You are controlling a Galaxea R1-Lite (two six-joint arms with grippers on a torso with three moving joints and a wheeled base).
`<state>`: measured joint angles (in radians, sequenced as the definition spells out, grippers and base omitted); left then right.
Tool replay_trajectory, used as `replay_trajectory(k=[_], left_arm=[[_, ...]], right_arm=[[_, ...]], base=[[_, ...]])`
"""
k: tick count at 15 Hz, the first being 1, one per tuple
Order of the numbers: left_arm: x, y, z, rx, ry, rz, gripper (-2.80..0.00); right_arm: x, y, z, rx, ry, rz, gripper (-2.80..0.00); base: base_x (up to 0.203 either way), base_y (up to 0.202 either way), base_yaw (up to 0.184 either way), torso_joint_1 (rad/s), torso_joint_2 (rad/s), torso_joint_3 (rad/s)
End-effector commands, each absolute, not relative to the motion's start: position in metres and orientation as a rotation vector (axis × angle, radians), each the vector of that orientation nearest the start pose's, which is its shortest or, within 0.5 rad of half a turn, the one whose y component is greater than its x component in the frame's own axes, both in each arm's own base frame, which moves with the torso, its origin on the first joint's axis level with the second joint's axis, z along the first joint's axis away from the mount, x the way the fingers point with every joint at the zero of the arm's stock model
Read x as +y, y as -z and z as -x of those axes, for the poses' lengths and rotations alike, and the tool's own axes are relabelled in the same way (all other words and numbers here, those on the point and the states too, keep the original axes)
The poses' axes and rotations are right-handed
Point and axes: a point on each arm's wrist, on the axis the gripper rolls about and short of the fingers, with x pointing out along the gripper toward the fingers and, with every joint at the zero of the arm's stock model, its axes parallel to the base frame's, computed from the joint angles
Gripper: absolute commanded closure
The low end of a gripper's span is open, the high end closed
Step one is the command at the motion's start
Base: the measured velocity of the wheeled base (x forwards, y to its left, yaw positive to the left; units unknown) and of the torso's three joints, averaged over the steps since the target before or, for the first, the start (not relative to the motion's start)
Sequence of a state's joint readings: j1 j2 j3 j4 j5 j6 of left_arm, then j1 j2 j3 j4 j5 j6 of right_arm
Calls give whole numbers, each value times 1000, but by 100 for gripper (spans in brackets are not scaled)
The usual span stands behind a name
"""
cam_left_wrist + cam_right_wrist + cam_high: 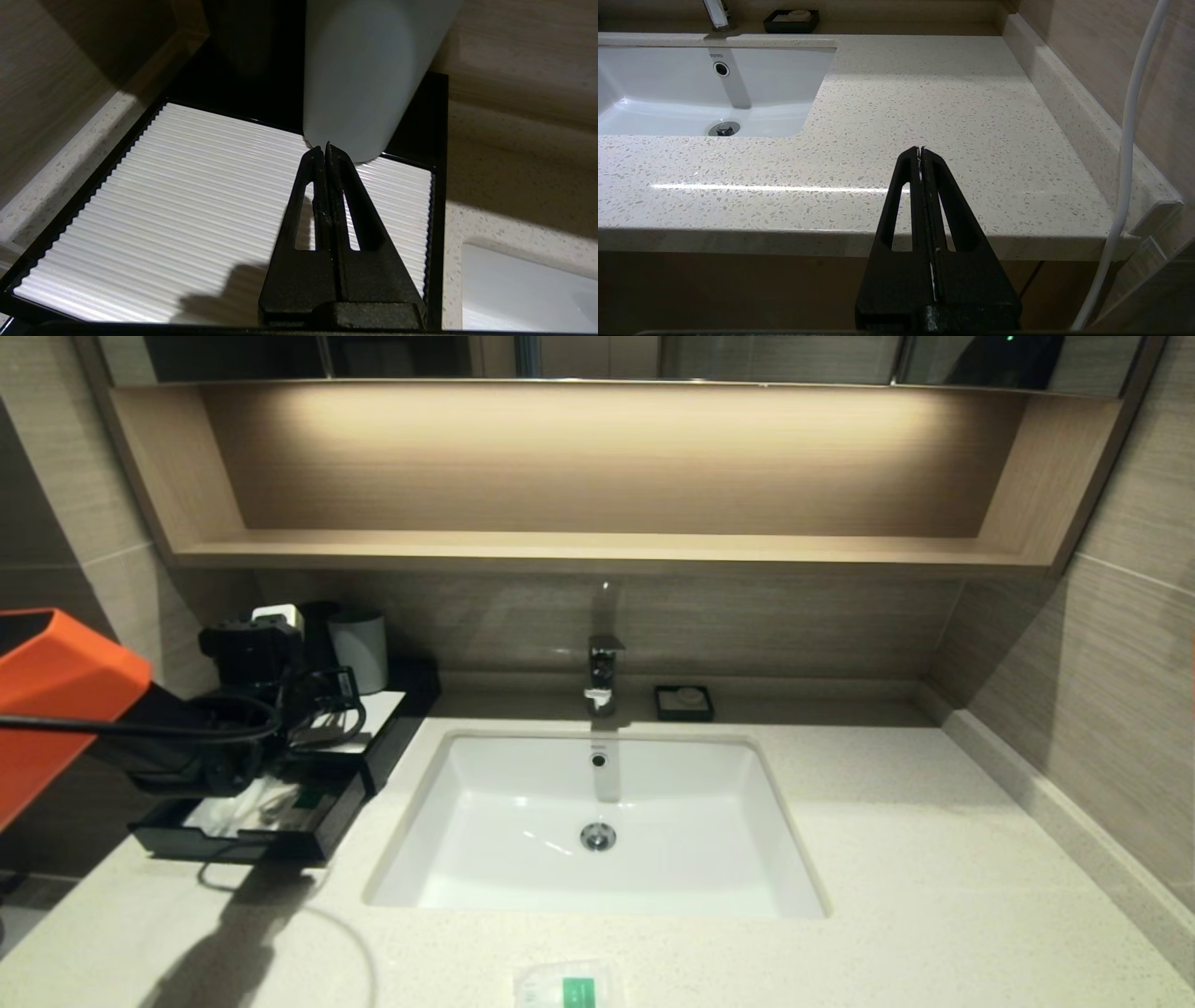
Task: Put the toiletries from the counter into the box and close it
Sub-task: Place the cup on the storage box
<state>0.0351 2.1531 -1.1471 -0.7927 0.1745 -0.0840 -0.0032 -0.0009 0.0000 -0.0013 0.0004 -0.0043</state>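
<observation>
One squarish packet [569,987] lies on the counter [934,859] at its near edge in front of the sink [597,821], while farther back on the left the left gripper [325,148], fingers pressed together and empty, hovers over the box [387,719], whose drawer [271,817] stands pulled out with packets inside.

My left gripper [325,148] hangs pinched shut over the box [196,196], and a white cup [369,74] stands right at its tips — a black one [317,621] beside it, so no way through at the back. The pulled-out drawer [280,835] juts over the counter [934,859] beside the sink [747,887]. Right of the sink lies bare stone — wall [1102,709] beyond, soap dish [684,702] and tap [602,677] behind.
</observation>
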Motion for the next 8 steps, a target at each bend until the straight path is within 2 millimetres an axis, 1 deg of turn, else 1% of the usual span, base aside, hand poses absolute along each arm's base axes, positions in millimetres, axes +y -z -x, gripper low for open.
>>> replay_trajectory(k=[1, 6, 8], left_arm=[[24, -116, -427, 197, -234, 72, 0], [28, -111, -429, 149, -242, 66, 0], [31, -113, -431, 138, -247, 64, 0]], right_arm=[[0, -75, 23, 0, 2, 5, 0], [0, -75, 23, 0, 3, 5, 0], [0, -75, 23, 0, 3, 5, 0]], base=[[0, 0, 0, 0, 0, 0], [0, 0, 0, 0, 0, 0], [0, 0, 0, 0, 0, 0]])
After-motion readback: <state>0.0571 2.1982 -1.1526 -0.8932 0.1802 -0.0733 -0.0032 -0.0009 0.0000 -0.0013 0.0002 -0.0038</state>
